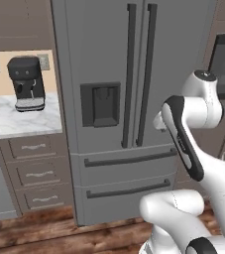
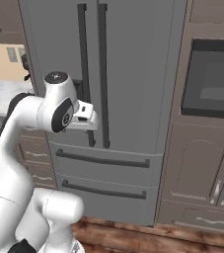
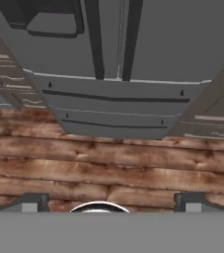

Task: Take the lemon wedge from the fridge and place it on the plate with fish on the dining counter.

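The tall grey fridge [image 1: 109, 99] stands straight ahead with both doors and both lower drawers shut. Its dark bar handles [image 2: 91, 69] run down the middle, and the dispenser recess [image 1: 100, 104] is on the left door. My gripper [image 3: 112, 202] hangs in front of the fridge at about the height of the lower part of the doors, tilted down toward the floor. It is open, with nothing between its two fingertips [image 3: 32, 201]. My white hand [image 2: 85, 116] sits just short of the handles. The lemon wedge is hidden behind the shut doors. The plate with fish and the dining counter are out of view.
A black coffee machine [image 1: 26, 82] stands on a marble worktop [image 1: 15, 121] left of the fridge, above brown drawers [image 1: 34, 173]. A built-in oven [image 2: 212, 79] and brown cabinets [image 2: 202, 173] fill the right side. The wooden floor [image 3: 108, 158] lies before the fridge.
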Available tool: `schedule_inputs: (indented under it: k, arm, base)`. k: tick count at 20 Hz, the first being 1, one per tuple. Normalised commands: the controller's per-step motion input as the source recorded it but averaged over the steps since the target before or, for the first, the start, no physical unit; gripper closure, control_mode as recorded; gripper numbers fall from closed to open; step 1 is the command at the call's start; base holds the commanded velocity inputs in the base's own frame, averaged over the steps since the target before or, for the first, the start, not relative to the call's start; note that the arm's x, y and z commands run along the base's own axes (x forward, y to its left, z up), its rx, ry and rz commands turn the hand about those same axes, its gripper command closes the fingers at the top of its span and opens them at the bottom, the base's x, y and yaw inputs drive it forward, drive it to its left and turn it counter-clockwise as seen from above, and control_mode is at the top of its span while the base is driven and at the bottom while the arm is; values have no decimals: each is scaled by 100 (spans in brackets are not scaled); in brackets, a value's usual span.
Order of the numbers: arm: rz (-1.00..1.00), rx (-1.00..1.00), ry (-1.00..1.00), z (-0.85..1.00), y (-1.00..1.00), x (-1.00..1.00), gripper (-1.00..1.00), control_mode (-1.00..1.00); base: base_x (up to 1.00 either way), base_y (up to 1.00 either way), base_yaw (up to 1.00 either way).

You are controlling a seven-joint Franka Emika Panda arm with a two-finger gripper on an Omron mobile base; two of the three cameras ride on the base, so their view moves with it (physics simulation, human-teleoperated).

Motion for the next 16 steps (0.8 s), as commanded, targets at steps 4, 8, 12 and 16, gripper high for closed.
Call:
schedule_inputs:
  k: [4, 8, 12, 16]
  arm:
    - [0, -1, -31, 17, 11, 89, -100, -100]
    - [0, 1, -46, 50, 0, 43, -100, -100]
    - [0, 2, -62, 65, 1, 5, -100, -100]
    - [0, 8, -56, 53, 38, 17, -100, -100]
  base:
    - [0, 0, 0]
    - [0, 0, 0]
    - [0, 0, 0]
    - [0, 0, 0]
